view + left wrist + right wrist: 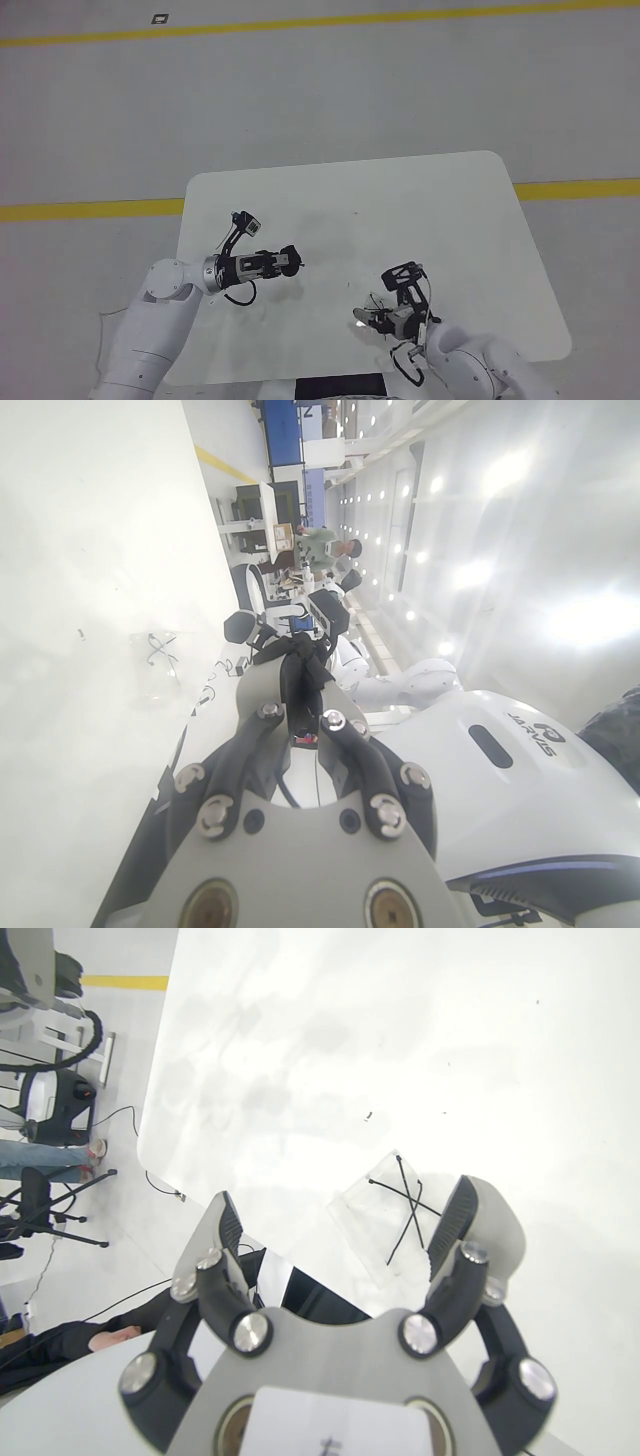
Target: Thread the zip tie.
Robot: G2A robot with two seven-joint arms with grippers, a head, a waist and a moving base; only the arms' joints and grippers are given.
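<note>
Three black zip ties (pixel 411 1208) lie crossed in a small clear tray (pixel 357 1208) on the white table (pixel 400 200), near its front edge. My right gripper (pixel 340 1220) hangs just above that tray, open, with the ties close to one ribbed finger (pixel 450 1218) and nothing between the fingers. In the top view the right gripper (pixel 373 317) sits at the front right. My left gripper (pixel 295 262) is over the table's middle left, pointing toward the right arm, and is shut (pixel 300 655) with a small dark tip sticking out of its fingers. The left wrist view shows the tray (pixel 160 660) with the ties farther off.
The table's front edge and rounded corner (pixel 150 1148) lie close to the right gripper. Bare tabletop stretches behind and to the right of both arms. A few tiny dark specks (pixel 368 1116) mark the surface.
</note>
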